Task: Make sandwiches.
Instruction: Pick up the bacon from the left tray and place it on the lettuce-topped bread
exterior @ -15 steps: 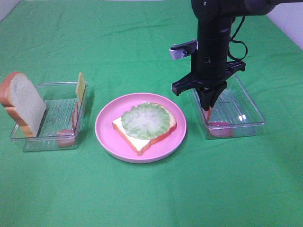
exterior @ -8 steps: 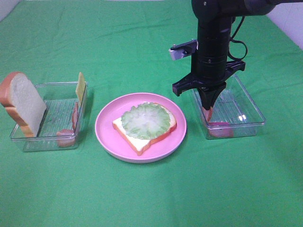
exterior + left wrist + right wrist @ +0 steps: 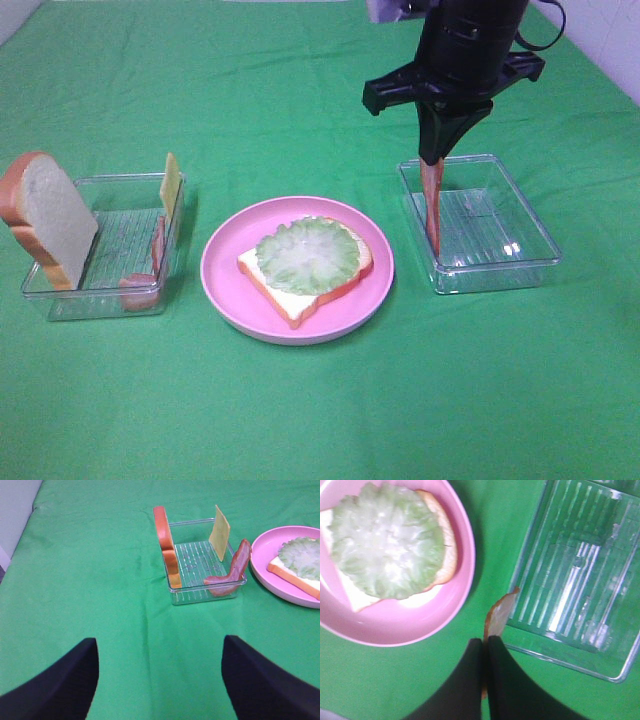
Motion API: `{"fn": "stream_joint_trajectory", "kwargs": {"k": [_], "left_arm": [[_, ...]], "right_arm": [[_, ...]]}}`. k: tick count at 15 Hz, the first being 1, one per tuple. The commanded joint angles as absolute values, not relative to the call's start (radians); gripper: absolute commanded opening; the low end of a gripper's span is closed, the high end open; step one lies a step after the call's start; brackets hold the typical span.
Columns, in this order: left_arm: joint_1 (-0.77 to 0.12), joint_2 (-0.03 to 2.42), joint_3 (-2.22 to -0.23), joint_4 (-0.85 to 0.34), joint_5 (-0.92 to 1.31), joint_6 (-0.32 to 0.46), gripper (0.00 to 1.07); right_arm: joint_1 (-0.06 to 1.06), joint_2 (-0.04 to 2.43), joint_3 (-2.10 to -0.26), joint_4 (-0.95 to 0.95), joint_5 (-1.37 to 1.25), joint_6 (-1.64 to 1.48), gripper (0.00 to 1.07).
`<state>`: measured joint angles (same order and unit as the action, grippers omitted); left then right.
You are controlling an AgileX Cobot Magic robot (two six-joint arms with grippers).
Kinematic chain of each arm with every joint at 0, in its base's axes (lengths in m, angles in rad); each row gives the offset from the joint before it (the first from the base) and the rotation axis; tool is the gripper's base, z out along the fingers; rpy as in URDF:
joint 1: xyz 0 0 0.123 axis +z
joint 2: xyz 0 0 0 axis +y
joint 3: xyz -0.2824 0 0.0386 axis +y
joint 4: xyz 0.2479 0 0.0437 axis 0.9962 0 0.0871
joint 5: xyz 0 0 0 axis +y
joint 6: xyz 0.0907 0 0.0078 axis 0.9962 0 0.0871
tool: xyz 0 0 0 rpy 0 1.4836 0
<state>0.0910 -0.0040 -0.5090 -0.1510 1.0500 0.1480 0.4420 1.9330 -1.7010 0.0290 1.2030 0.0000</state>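
Observation:
A bread slice (image 3: pixel 300 285) topped with light green lettuce (image 3: pixel 307 255) lies on the pink plate (image 3: pixel 222 270); both also show in the right wrist view, lettuce (image 3: pixel 387 540) on plate (image 3: pixel 395 630). My right gripper (image 3: pixel 434 158) is shut on a reddish-brown bacon strip (image 3: pixel 431 205) that hangs down over the right clear tray (image 3: pixel 530 235); the wrist view shows the strip (image 3: pixel 496 617) between the shut fingers (image 3: pixel 465 680). My left gripper (image 3: pixel 157 680) is open and empty, well short of the left tray (image 3: pixel 202 587), which holds a bread slice (image 3: pixel 165 545), a yellow cheese slice (image 3: pixel 220 525) and bacon (image 3: pixel 232 570).
The left tray (image 3: pixel 60 295) stands left of the plate with the upright bread slice (image 3: pixel 45 215), cheese (image 3: pixel 171 185) and bacon (image 3: pixel 140 288). Green cloth (image 3: pixel 320 420) covers the table. The right tray's ribbed floor (image 3: pixel 580 570) holds nothing else.
My right gripper has risen out of the right tray with the bacon strip pinched in it; the strip now hangs free above the tray. The left arm has not moved.

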Motion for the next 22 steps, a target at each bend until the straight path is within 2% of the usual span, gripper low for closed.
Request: {"fn": "stream_joint_trajectory", "kwargs": {"k": [1,4,6,7,10,17,19,21,22], "left_arm": [[0.096,-0.024,-0.505,-0.154,1.042,0.147,0.67],[0.096,-0.024,-0.505,-0.154,1.042,0.147,0.67],[0.096,-0.024,-0.505,-0.154,1.042,0.147,0.67],[0.096,-0.024,-0.505,-0.154,1.042,0.147,0.67],[0.096,-0.024,-0.505,-0.154,1.042,0.147,0.67],[0.096,-0.024,-0.505,-0.154,1.042,0.147,0.67],[0.096,-0.024,-0.505,-0.154,1.042,0.147,0.67],[0.096,-0.024,-0.505,-0.154,1.042,0.147,0.67],[0.096,-0.024,-0.505,-0.154,1.042,0.147,0.67]], "right_arm": [[0.444,1.877,-1.698,0.156,1.203,-0.079,0.00],[0.444,1.893,-1.698,0.510,1.168,-0.259,0.00],[0.444,1.933,-1.698,0.656,1.152,-0.330,0.00],[0.444,1.933,-1.698,0.656,1.152,-0.330,0.00],[0.498,2.059,-1.698,0.813,1.059,-0.403,0.00],[0.511,2.156,-1.698,0.763,0.947,-0.397,0.00],[0.511,2.157,-1.698,0.582,0.932,-0.290,0.00],[0.511,2.153,-1.698,0.322,0.945,-0.114,0.00],[0.511,2.153,-1.698,0.265,0.947,-0.064,0.00]]}}
